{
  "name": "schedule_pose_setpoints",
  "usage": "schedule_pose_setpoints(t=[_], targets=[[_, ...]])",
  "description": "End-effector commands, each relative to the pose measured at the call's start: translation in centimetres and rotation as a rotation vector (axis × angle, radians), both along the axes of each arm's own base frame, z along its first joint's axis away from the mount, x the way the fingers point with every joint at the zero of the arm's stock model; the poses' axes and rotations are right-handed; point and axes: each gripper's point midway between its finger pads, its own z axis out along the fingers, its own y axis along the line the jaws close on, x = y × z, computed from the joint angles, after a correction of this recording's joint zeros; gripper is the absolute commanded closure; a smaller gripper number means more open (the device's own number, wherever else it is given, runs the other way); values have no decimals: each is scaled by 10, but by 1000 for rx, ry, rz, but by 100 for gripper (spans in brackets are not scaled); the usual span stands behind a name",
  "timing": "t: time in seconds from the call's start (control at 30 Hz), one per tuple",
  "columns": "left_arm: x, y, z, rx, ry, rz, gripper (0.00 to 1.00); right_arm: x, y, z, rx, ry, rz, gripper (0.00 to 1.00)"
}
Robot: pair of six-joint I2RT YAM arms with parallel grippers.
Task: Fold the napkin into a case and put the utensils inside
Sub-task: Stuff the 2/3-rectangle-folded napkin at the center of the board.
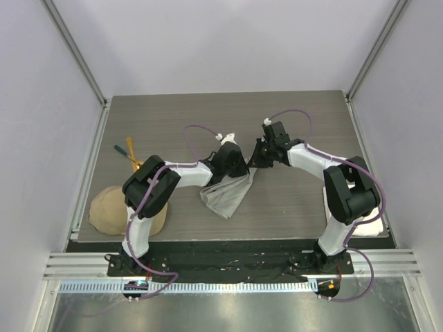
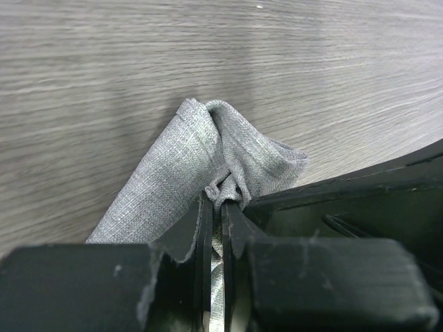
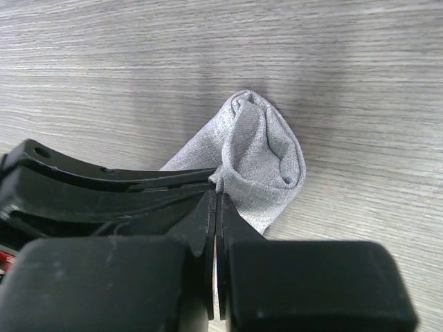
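The light grey napkin hangs bunched over the middle of the table, not shaped as a case. My left gripper is shut on its top edge, with cloth pinched between the pads in the left wrist view, and the napkin droops below. My right gripper is right beside it, shut on the same edge, with a roll of napkin in front. The utensils lie at the far left: a dark teal handle and an orange-yellow one. I cannot make out the gold spoon.
A tan cap lies at the near left by the left arm's base. A white towel shows at the near right edge, partly behind the right arm. Grey walls stand around the table on three sides.
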Motion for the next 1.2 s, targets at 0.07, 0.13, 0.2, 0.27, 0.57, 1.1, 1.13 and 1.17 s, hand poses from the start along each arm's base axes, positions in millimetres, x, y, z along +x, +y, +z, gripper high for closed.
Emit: schedule_pose_setpoints(t=[0.07,0.13,0.2,0.27,0.57,1.1,1.13,1.17], targets=[[3,-24,16,60,-196,-66,100,2,15,26,90,-43,21,99],[5,-25,13,83,-202,-67,100,2,16,26,97,-41,24,99],[3,-28,11,96,-206,-87,100,3,15,27,92,-49,30,99],[2,-27,4,135,-216,-112,99,3,13,26,93,-47,39,99],[-18,-23,-9,169,-194,-220,74,3,4,22,94,-31,39,98],[-53,-59,23,-126,-223,-416,67,2,-1,35,146,-32,36,95],[-54,-59,23,-131,-222,-419,70,1,0,34,146,-30,40,95],[-54,-57,22,-122,-216,-414,70,1,0,34,148,-29,42,95]])
